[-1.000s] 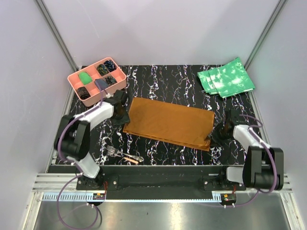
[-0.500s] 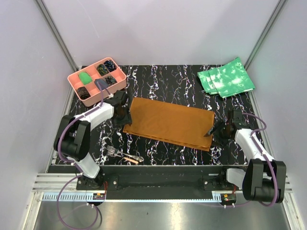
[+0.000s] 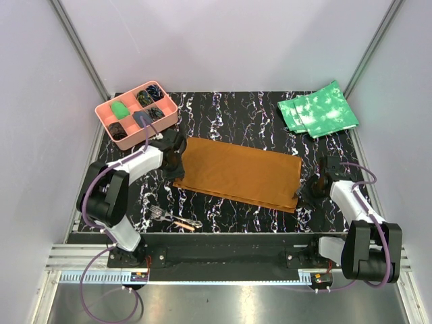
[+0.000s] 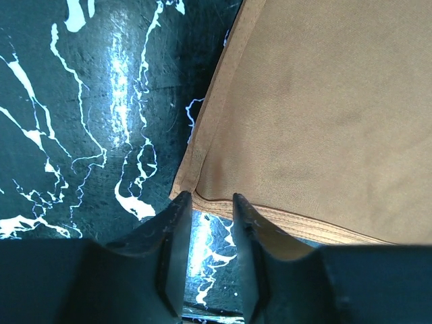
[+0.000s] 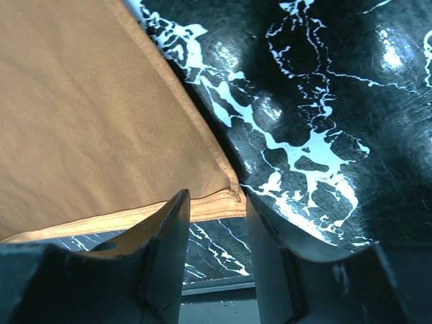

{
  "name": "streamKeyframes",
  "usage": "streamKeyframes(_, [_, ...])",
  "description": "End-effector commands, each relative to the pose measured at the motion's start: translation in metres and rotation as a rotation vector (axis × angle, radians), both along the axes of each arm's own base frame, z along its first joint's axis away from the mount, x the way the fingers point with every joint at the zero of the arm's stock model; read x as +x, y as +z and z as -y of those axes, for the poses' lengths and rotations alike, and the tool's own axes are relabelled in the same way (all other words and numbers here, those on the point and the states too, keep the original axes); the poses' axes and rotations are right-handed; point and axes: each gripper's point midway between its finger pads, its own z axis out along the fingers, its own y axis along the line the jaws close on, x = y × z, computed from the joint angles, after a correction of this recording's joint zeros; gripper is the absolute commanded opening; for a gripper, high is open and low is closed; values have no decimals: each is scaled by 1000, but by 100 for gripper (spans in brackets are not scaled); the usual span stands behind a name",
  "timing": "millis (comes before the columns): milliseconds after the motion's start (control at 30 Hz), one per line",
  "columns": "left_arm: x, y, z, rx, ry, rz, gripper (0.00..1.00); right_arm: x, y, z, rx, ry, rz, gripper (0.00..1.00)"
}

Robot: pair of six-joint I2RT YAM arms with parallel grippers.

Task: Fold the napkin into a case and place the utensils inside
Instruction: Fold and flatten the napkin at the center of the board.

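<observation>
Napkin (image 3: 236, 174) unmoved | left fingers (image 4: 173, 243), right fingers (image 5: 165, 243) parted astride its corners, shifted closer

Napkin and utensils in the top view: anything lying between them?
No. The top view shows only bare black marbled tabletop between the near edge of the napkin and the utensils.

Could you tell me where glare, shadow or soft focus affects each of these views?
Top external: even, diffuse light; the tabletop shows little glare. Left wrist: a bright glare streak on the glossy tabletop, napkin weave sharp, left gripper dark and soft-edged. Right wrist: glare patches on the tabletop at upper right, right gripper shadowed and slightly blurred.
</observation>
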Motion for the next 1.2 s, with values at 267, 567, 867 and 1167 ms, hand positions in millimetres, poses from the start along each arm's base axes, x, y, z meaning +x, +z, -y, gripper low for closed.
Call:
streamKeyframes(267, [4, -10, -3, 39, 15, 1, 30, -4, -16, 7, -32, -29, -50, 49])
streamKeyframes(567, [8, -12, -2, 40, 20, 2, 18, -2, -20, 5, -21, -15, -56, 49])
streamKeyframes(867, [11, 4, 1, 16, 21, 49, 0, -2, -21, 4, -19, -14, -52, 45])
streamKeyframes(1167, [10, 6, 2, 13, 16, 48, 0, -3, -14, -2, 15, -16, -39, 37])
